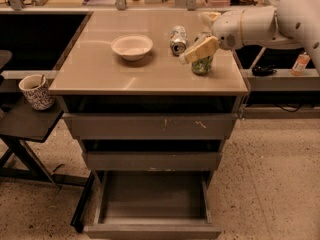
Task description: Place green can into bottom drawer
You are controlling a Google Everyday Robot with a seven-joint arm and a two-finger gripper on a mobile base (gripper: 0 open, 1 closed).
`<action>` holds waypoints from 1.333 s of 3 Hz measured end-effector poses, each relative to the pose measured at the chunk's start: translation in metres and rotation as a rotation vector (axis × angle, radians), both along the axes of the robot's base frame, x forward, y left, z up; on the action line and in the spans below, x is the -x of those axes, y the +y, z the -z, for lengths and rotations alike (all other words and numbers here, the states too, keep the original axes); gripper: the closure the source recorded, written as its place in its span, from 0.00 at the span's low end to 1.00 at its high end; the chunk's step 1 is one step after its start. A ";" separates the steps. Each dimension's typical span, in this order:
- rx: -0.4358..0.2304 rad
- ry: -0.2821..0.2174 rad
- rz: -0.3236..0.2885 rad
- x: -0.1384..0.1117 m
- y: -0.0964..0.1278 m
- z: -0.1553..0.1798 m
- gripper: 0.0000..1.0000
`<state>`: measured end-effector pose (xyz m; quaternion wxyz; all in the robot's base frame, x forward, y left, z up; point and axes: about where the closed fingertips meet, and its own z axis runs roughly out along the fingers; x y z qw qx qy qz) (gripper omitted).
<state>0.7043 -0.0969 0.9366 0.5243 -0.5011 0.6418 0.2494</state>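
Observation:
The green can [202, 66] stands upright near the right edge of the cabinet top [100, 69]. Its top and lower part show, above and below a cream finger [200, 49]. My gripper [196, 38] comes in from the right on a white arm and straddles the can, one finger in front and one behind. The fingers stand apart and the can rests on the top. The bottom drawer [152, 230] is pulled out towards me at floor level, and nothing shows inside it.
A silver-white can [177, 40] lies on its side just left of the green can. A pale bowl [132, 46] sits further left. A patterned mug [36, 91] stands on a low side table at the left. A small bottle [301, 63] stands on the right ledge.

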 end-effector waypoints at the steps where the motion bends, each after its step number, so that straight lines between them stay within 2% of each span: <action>1: -0.004 -0.002 0.000 -0.003 0.004 -0.001 0.00; 2: 0.011 0.017 0.024 -0.011 -0.017 0.002 0.00; 3: 0.054 0.069 0.070 -0.026 -0.059 0.028 0.00; 4: 0.058 0.066 0.077 -0.028 -0.064 0.027 0.00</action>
